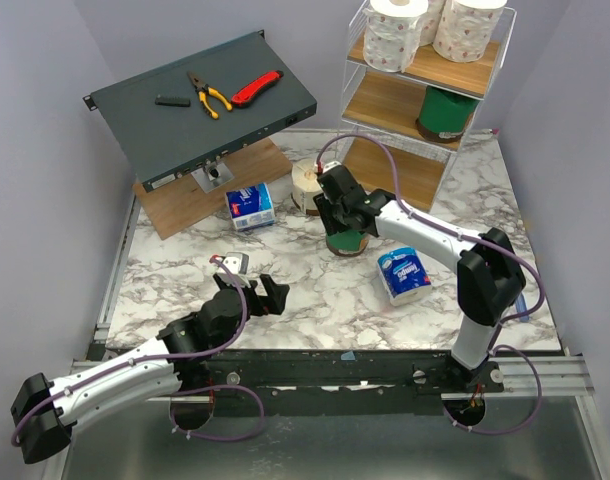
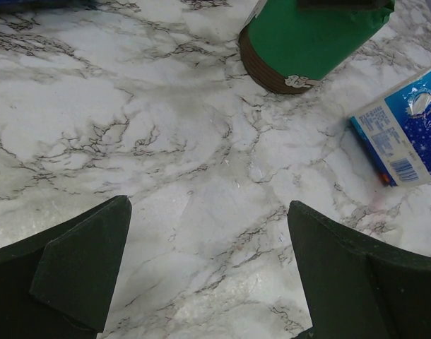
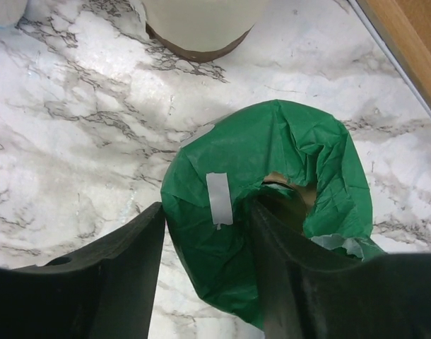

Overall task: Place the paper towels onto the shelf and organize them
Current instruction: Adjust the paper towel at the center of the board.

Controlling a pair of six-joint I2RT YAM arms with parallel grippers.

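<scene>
A green-wrapped paper towel roll (image 1: 347, 243) (image 3: 272, 155) (image 2: 307, 42) stands upright on the marble table in front of the shelf (image 1: 475, 75). My right gripper (image 1: 343, 222) (image 3: 207, 208) is over it, open, with one finger inside the core hole and the other just outside the wrapped wall. My left gripper (image 1: 268, 293) (image 2: 208, 205) hangs open over bare marble with nothing between its fingers. White printed rolls (image 1: 395, 35) (image 1: 470, 25) sit on the shelf's top tier, another green roll (image 1: 447, 110) on the middle tier. A cream roll (image 1: 307, 185) (image 3: 201, 21) and two blue-and-white packs (image 1: 251, 205) (image 1: 403, 274) (image 2: 406, 131) are on the table.
A slanted dark grey box (image 1: 200, 130) at the back left carries pliers (image 1: 209, 95), a red knife (image 1: 257, 88) and a small black piece (image 1: 172, 100). A flat wooden board (image 1: 185, 205) lies under it. Grey walls close in on both sides.
</scene>
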